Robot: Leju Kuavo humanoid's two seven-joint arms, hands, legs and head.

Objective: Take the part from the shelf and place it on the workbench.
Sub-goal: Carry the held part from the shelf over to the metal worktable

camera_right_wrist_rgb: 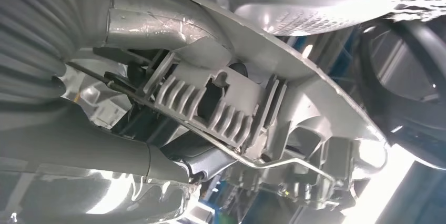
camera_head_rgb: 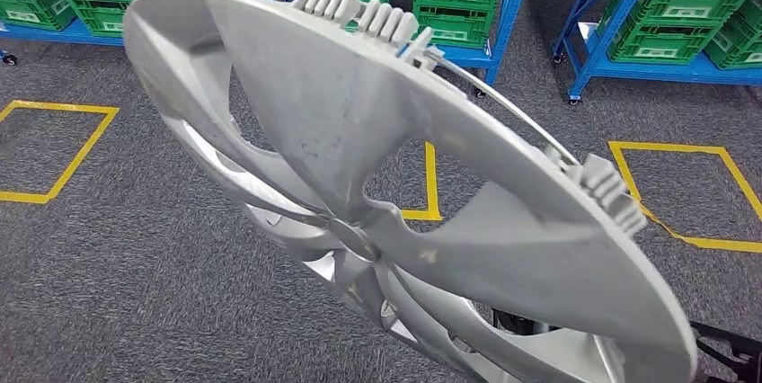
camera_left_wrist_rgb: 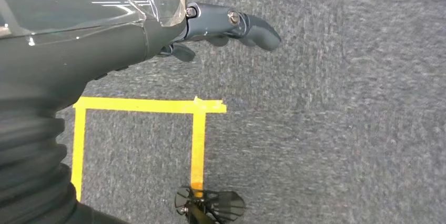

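Part: silver wheel cover (camera_head_rgb: 377, 194) is carried tilted, high before the head camera, off the shelf, clear of the carpet.
Right robot hand (camera_right_wrist_rgb: 105, 150): close against the cover's clipped rim; grip itself cannot be told.
Left robot hand (camera_left_wrist_rgb: 221, 29): hangs released over floor tape (camera_left_wrist_rgb: 152, 105).
Shelves (camera_head_rgb: 503, 5): well apart behind.

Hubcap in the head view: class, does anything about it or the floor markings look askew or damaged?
The silver hubcap is carried steeply tilted, outer side toward the camera, with no breakage I can make out. On the carpet, the yellow tape square at right looks crooked and torn along its lower left edge.
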